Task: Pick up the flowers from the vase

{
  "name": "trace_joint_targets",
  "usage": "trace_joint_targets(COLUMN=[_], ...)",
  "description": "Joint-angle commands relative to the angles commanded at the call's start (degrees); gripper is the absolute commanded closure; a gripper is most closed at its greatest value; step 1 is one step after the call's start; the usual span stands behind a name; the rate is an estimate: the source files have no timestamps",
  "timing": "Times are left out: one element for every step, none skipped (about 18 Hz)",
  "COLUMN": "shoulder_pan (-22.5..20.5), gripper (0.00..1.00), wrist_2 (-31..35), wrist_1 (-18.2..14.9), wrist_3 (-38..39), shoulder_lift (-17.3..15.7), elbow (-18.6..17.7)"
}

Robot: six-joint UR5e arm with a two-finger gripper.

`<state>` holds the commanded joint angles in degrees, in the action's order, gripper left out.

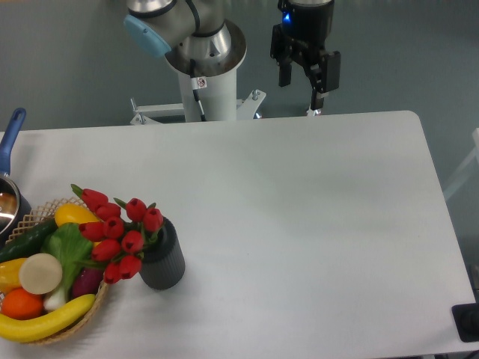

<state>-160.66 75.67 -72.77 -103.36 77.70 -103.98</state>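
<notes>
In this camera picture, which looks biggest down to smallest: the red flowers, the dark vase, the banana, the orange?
1. Flowers, though close to the banana.
2. Banana, long but thin.
3. Vase.
4. Orange, partly hidden.

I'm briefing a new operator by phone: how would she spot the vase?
Look at the table's front left corner, beside the wicker basket of produce. The vase is the small dark grey ribbed cylinder there, the only one holding red tulips.

1. White tabletop (299,224), rounded far right corner, fills most of the view.
2. Grey-green floor (60,60) behind it, plain.
3. Even, soft light; faint shadows only.
4. Small dark object (468,323) at the right edge.
</notes>
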Motion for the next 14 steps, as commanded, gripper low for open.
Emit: trace_joint_targets(shoulder_pan=[0.0, 0.0, 0.09, 0.09, 0.09, 0.09, 0.09, 0.17, 0.35, 0.35, 0.35, 0.61, 1.4, 1.93], gripper=[0.0, 0.0, 0.0, 0.0, 0.0, 0.0, 0.0, 0.0, 0.0, 0.0, 0.0, 0.0, 0.0, 0.0], wrist_2=[0.09, 0.09, 0.17, 0.26, 0.26, 0.18, 0.18, 0.0, 0.0, -0.09, -0.09, -0.44, -1.4, -2.19], wrist_1=[0.35, 0.26, 0.18, 0.17, 0.09, 0.09, 0.09, 0.17, 0.26, 0.26, 0.26, 0.26, 0.26, 0.44], wrist_3=[0.0, 0.0, 0.0, 0.0, 0.09, 0.17, 0.18, 0.18, 0.18, 0.44, 1.92, 4.54, 7.09, 8.86], shoulder_lift=[0.0, 0.0, 0.0, -0.09, -0.09, 0.0, 0.0, 0.0, 0.09, 0.0, 0.0, -0.09, 0.0, 0.09], elbow=[-0.17, -0.17, -0.17, -0.17, -0.17, -0.17, -0.26, -0.26, -0.26, -0.26, -0.52, -0.87, -0.97, -0.97])
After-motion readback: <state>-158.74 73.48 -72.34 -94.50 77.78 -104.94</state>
